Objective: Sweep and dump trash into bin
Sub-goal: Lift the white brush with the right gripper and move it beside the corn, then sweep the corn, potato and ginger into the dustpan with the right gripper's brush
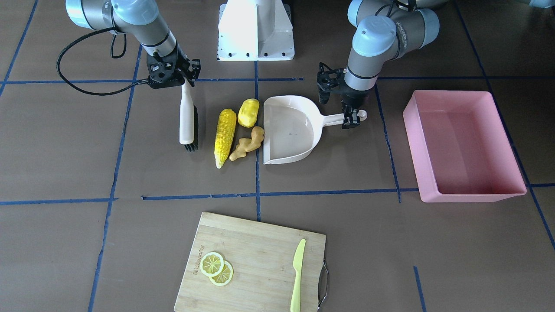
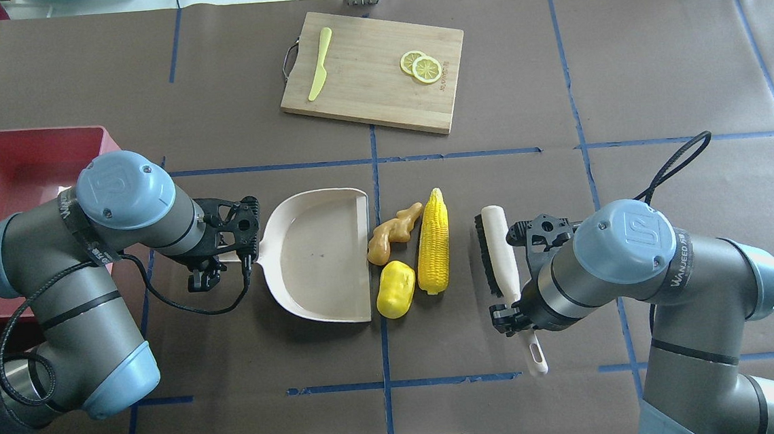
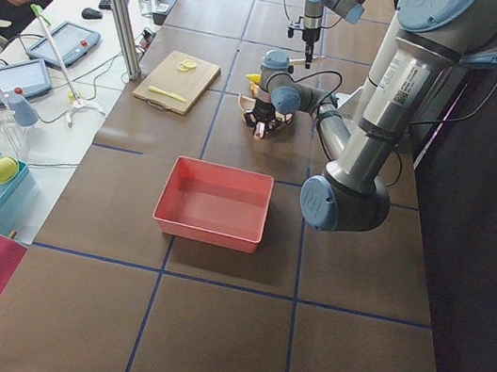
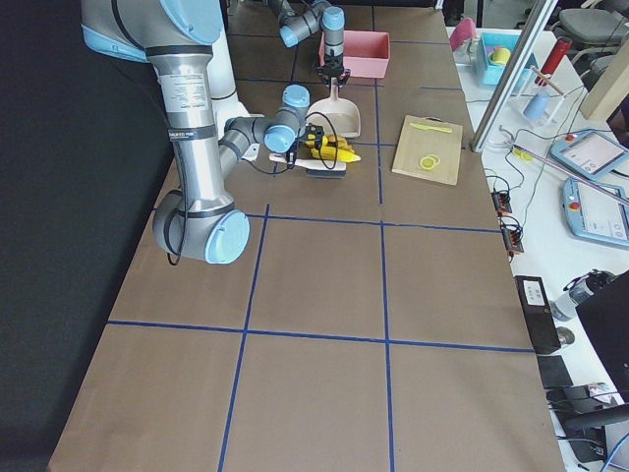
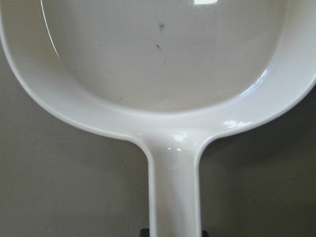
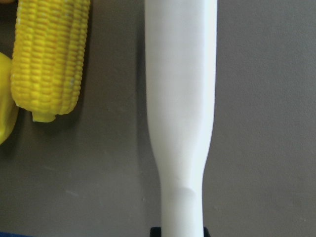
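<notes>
We see the left arm bent low, wrist pointing down, its left gripper [image 1: 351,117] clamped on the handle of the beige plastic dustpan [image 1: 288,130]. The right arm reaches down likewise, the right gripper [image 1: 185,79] closed round the white-handled brush with black bristles [image 1: 187,123]. Between brush and pan mouth lie the long yellow corn cob [image 1: 225,136], the small yellow oval lump [image 1: 248,112] and the knobbly tan ginger root [image 1: 247,144]. The large pink rectangular plastic tub [image 1: 422,151] stands well apart, at the robot's left.
</notes>
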